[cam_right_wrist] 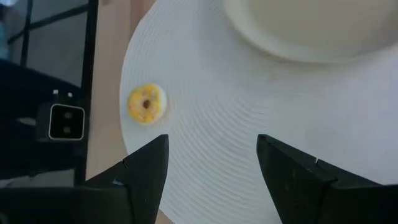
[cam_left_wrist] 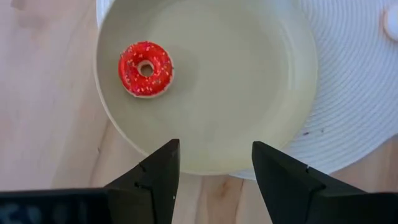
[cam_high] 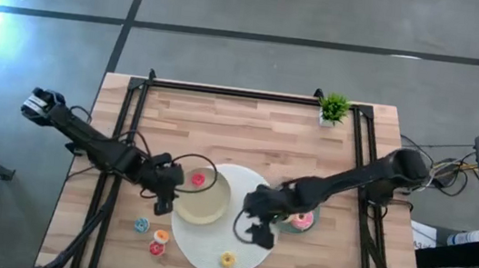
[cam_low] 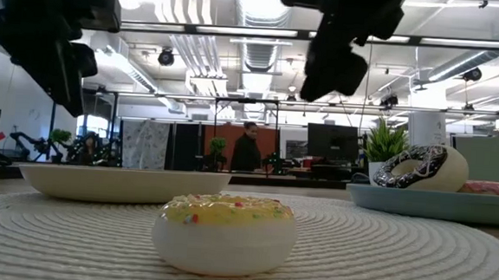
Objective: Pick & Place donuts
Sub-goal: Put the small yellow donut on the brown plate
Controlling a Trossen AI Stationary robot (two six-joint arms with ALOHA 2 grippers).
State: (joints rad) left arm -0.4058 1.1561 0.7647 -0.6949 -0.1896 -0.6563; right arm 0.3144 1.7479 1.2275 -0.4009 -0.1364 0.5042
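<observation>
A red mini donut (cam_left_wrist: 146,69) lies in the beige plate (cam_left_wrist: 249,93), which sits on the white round mat (cam_left_wrist: 348,112). My left gripper (cam_left_wrist: 214,168) is open and hovers over the plate's near-left rim (cam_high: 164,200). My right gripper (cam_right_wrist: 211,168) is open above the mat, and a yellow mini donut (cam_right_wrist: 147,104) lies on the mat's near edge (cam_high: 227,260). On the wood left of the mat lie a blue donut (cam_high: 140,224), an orange one (cam_high: 161,235) and a reddish one (cam_high: 156,248). A pink donut (cam_high: 304,220) and a chocolate-topped one (cam_low: 417,166) rest on the teal plate (cam_low: 428,203).
A small potted plant (cam_high: 333,109) stands at the table's far right corner. Black rails (cam_high: 114,151) run along the table's left, right and far sides. In the low view, people and office furniture show in the room beyond the table.
</observation>
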